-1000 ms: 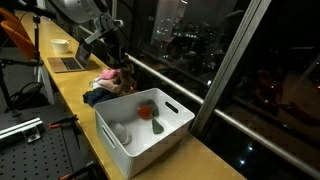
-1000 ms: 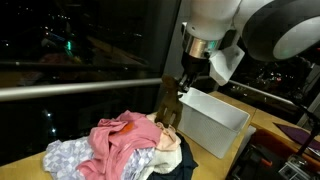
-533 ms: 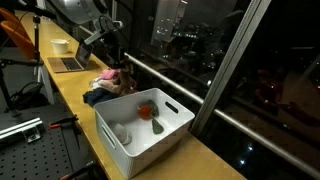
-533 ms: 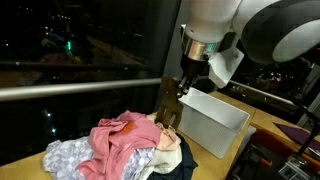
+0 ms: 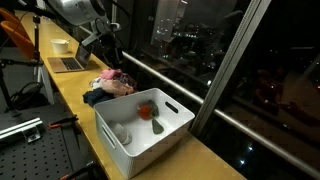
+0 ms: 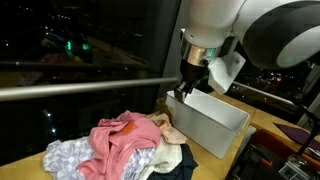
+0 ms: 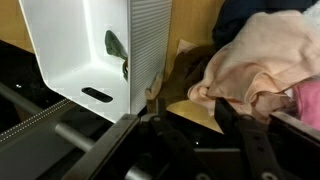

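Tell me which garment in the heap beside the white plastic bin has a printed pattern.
The grey-and-white speckled cloth, at the heap's end farthest from the white plastic bin. The pink garment, the peach cloth and the dark cloth look plain.

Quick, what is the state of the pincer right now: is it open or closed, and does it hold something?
Pincer: open, holding nothing, above the pile of clothes beside the white bin.
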Controlling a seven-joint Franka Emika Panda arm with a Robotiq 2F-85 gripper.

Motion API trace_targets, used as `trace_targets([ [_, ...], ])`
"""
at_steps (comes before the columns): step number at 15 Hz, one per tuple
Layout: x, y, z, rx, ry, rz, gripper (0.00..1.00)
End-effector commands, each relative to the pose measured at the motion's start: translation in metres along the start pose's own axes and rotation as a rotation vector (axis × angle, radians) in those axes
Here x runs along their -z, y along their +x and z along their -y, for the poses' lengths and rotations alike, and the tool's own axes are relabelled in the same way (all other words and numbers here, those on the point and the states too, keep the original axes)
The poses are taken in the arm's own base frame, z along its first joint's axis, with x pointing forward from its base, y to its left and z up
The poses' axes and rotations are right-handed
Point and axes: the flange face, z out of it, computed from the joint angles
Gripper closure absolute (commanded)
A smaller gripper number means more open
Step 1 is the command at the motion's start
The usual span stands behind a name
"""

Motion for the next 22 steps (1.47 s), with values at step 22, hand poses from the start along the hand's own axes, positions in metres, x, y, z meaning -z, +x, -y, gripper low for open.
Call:
trace_targets([
  [22,0.003,-0.011,0.020,-0.023,0.008,0.010,0.00],
])
